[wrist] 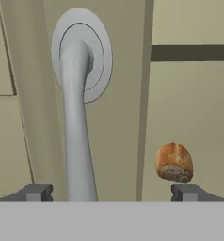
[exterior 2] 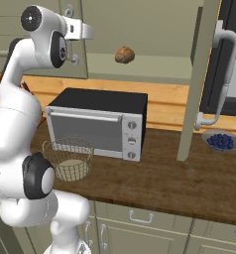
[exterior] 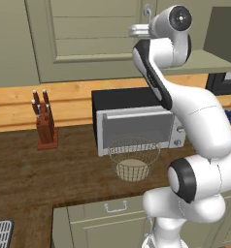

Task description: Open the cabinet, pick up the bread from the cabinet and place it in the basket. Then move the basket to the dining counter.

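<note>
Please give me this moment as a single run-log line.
phase: reaching into sage-green wall cabinet | gripper: jaws open, holding nothing | small golden-brown bread loaf: on shelf | tan wire-mesh basket: on worktop

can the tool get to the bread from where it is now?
Probably yes. The right cabinet door is swung open and the bread sits exposed on the shelf. The tool is open, near the closed left door's handle; it would need to shift sideways.

one bread [exterior 2: 124,54], one basket [exterior 2: 68,158], four knives [exterior: 41,103].

Golden-brown bread [exterior 2: 124,55] sits inside the open cabinet [exterior 2: 192,89]; basket [exterior 2: 68,158] on worktop.
</note>
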{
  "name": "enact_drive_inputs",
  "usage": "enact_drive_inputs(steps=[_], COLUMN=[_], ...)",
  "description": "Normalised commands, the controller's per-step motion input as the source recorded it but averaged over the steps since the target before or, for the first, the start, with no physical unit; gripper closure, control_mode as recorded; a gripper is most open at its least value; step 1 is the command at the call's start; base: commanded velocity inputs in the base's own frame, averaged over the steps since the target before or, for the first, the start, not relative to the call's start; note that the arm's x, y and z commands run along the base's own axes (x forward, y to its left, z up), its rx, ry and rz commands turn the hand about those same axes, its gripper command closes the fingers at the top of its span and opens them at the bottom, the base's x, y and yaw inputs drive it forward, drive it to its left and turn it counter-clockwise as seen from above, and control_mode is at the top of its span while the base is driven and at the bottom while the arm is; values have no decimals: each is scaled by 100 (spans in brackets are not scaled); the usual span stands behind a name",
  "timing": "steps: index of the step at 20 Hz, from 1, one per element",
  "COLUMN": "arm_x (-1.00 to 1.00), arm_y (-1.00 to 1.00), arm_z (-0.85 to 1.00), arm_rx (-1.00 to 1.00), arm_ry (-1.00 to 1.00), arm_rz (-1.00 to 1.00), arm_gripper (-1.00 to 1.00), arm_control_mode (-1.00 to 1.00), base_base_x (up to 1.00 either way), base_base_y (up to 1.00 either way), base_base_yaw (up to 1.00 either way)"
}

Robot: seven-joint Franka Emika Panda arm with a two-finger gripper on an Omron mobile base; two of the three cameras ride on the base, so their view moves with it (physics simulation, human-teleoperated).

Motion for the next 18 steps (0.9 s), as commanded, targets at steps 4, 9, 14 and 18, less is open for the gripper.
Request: enact_drive_inputs(steps=[4,9,14,18], arm_x=[39,24,3,1], arm_y=[1,0,0,0], arm_z=[-3,0,0,0], arm_rx=[-1,0,0,0], arm_ry=[0,-3,0,0], arm_rz=[-4,-1,0,-1], arm_gripper=[-100,-100,100,100], arm_control_mode=[-100,-100,-100,-100], base_base_x=[0,0,0,0], base_base_y=[0,0,0,0], base_base_yaw=[0,0,0,0])
